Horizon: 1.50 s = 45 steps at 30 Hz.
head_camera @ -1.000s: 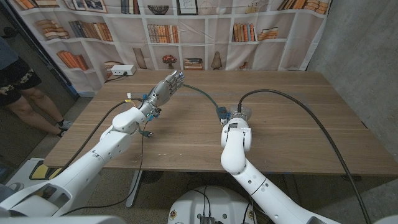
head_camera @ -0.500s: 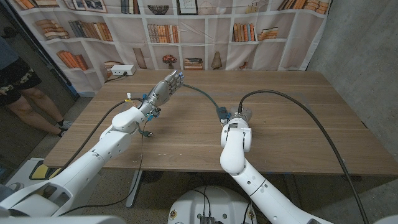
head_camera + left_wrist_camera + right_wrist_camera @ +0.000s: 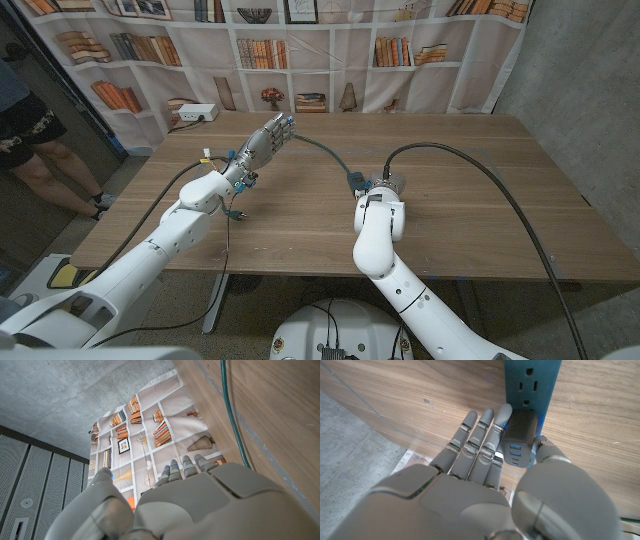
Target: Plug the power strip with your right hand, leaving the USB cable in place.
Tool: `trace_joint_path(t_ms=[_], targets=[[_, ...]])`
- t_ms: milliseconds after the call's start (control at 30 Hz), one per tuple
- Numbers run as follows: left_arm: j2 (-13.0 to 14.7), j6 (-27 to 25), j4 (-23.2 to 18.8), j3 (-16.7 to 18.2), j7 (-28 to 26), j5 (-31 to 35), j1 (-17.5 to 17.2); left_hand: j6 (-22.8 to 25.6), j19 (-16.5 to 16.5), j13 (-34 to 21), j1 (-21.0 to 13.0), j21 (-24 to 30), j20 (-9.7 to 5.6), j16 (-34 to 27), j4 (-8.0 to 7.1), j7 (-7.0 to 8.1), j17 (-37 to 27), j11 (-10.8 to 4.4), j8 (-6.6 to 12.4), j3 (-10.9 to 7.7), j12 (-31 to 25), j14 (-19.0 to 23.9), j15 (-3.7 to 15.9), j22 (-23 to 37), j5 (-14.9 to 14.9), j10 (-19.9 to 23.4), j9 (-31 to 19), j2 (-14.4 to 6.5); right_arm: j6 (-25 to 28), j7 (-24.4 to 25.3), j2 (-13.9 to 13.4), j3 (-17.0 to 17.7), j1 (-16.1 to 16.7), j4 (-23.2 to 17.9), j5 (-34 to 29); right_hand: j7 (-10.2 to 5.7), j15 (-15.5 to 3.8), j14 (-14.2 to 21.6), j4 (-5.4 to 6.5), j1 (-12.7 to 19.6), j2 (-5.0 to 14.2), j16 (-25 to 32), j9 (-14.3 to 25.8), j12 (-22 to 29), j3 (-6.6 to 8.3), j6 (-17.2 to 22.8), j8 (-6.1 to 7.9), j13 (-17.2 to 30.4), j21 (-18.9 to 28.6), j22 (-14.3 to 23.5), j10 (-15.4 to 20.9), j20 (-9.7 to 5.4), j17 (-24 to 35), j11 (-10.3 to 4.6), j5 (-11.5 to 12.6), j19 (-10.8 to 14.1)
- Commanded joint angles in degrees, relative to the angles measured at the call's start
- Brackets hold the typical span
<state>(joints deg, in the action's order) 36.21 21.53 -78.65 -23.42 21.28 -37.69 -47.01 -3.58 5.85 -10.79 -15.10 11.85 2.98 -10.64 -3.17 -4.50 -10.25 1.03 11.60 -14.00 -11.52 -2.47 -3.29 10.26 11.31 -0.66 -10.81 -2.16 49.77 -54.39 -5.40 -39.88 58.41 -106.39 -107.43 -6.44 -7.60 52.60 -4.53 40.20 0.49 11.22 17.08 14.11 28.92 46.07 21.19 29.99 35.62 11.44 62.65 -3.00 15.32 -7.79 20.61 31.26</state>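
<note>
A teal power strip lies mid-table, its green cable running toward the far left. My right hand is at the strip's near end. It pinches a black plug block with blue ports between thumb and fingers, right against the strip below an empty socket. Whether the prongs are seated is hidden. A thick black cable leads from this hand in a loop to the right. My left hand is raised over the table's left part, fingers straight and apart, holding nothing.
The black cable sweeps across the right half of the table and drops off the near right edge. A white outlet box sits on the table at the far left corner. A person stands at the left, before the bookshelf backdrop.
</note>
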Motion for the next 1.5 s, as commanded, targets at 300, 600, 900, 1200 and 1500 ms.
trace_joint_path(t_ms=[300, 600, 900, 1200, 1500], targets=[[-0.08, 0.43, 0.52, -0.05, 0.92, -0.09, 0.49, 0.42, 0.17, -0.11, -0.13, 0.10, 0.27, 0.00, 0.08, -0.13, -0.11, -0.09, -0.16, 0.17, -0.16, -0.09, -0.13, 0.31, -0.23, -0.03, -0.06, 0.14, -2.81, -2.75, 1.70, 1.08, 0.82, -1.27, -3.86, -0.03, 1.72, -9.00, -3.40, -3.34, -1.13, -1.01, -1.57, -3.73, 1.69, -8.62, -5.19, -4.26, -0.80, -0.33, -15.26, 1.44, -1.57, 0.34, -3.74, -3.54], [-0.31, 0.41, 0.59, -0.14, 1.10, -0.25, 0.62, 0.53, 0.14, -0.11, -0.18, 0.11, 0.27, 0.01, 0.09, 0.01, -0.11, -0.05, -0.13, 0.23, -0.17, -0.12, -0.14, 0.31, -0.23, 0.01, -0.06, 0.12, -4.58, -5.30, 2.57, 1.86, 1.10, -1.94, -6.02, 3.27, 5.30, -15.27, -3.28, -5.05, -1.22, -1.12, -2.62, -3.82, 0.66, -16.40, -9.51, -6.77, -1.60, -0.40, -24.52, 3.63, -2.78, 3.13, -5.99, -5.72], [-0.67, 0.40, 0.98, -0.24, 1.13, -0.33, 0.84, 0.59, 0.14, -0.11, -0.23, 0.11, 0.34, -0.03, 0.09, 0.02, -0.11, -0.13, -0.11, 0.27, -0.18, -0.01, -0.21, 0.31, -0.23, 0.04, -0.06, 0.08, -5.04, -4.57, 3.29, 2.74, 1.83, -3.29, -6.25, 5.18, 7.78, -19.47, -3.03, -6.67, -1.88, -1.16, -3.10, -3.64, -0.95, -20.44, -10.61, -8.36, -2.16, -0.42, -28.83, 5.11, -3.21, 4.94, -7.43, -6.97], [-0.90, 0.29, 1.37, -0.30, 0.97, -0.26, 1.05, 0.65, 0.15, -0.11, -0.28, 0.11, 0.37, -0.02, 0.10, 0.01, -0.12, -0.06, -0.11, 0.31, -0.17, 0.00, -0.19, 0.31, -0.23, 0.02, -0.07, 0.02, -5.35, -4.06, 3.68, 4.40, 2.28, -5.69, -3.25, 6.09, 9.90, -22.94, -2.78, -7.68, -1.77, -1.11, -3.44, -3.65, -2.17, -23.86, -10.86, -9.72, -2.60, -0.44, -32.46, 5.88, -3.42, 7.46, -8.63, -7.73], [-0.56, 0.17, 0.51, 0.16, -0.78, 0.26, 0.54, 0.61, 0.11, -0.11, -0.34, 0.13, 0.34, -0.01, 0.11, 0.03, -0.11, -0.08, -0.13, 0.35, -0.15, -0.02, -0.21, 0.31, -0.23, -0.01, -0.07, -0.03, -3.86, 7.89, 1.15, 5.80, 5.18, -11.43, 9.74, 6.34, 11.98, -24.19, -0.71, -12.89, -3.24, -0.61, -3.68, -2.98, -5.36, -24.39, -10.10, -11.28, -2.79, -0.54, -33.94, 6.74, -3.61, 8.97, -10.09, -7.30]])
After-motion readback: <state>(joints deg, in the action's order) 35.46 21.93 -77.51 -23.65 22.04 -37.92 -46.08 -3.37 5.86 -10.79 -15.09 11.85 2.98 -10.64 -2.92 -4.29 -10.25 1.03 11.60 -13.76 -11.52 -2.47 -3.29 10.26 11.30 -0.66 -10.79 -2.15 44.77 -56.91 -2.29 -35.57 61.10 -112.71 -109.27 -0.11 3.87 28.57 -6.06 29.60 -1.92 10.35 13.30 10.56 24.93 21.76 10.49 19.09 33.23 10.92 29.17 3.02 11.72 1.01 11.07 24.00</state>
